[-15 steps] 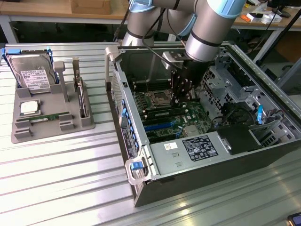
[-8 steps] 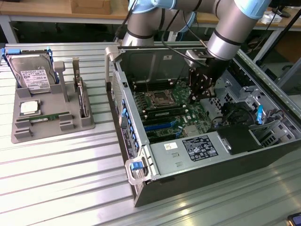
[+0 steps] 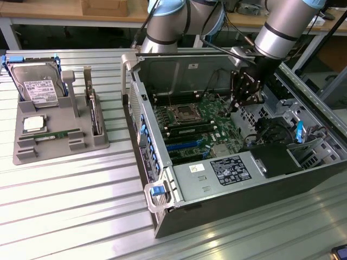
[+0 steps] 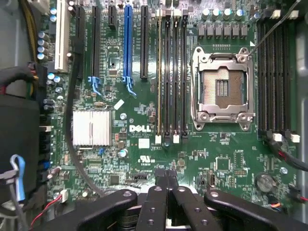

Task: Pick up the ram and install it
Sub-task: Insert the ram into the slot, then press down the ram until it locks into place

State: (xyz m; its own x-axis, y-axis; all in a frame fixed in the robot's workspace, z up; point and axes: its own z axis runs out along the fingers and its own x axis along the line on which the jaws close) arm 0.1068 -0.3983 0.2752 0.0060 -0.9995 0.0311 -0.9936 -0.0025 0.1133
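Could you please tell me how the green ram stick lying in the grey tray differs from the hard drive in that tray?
The ram is a narrow green strip; the hard drive is a broad silver block with a white label. The ram lies flat, while the hard drive stands propped up. Both sit in the grey tray, well apart from the gripper.

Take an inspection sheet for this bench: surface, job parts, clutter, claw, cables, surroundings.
Surface: ribbed metal table.
Job's things: ram stick lying flat in grey tray; memory slots beside empty processor socket.
Clutter: hard drive and processor chip in the tray.
Claw: claw inside the open computer case, above the motherboard.
Cables: black cable crossing the board.
Surroundings: wooden workbench behind.
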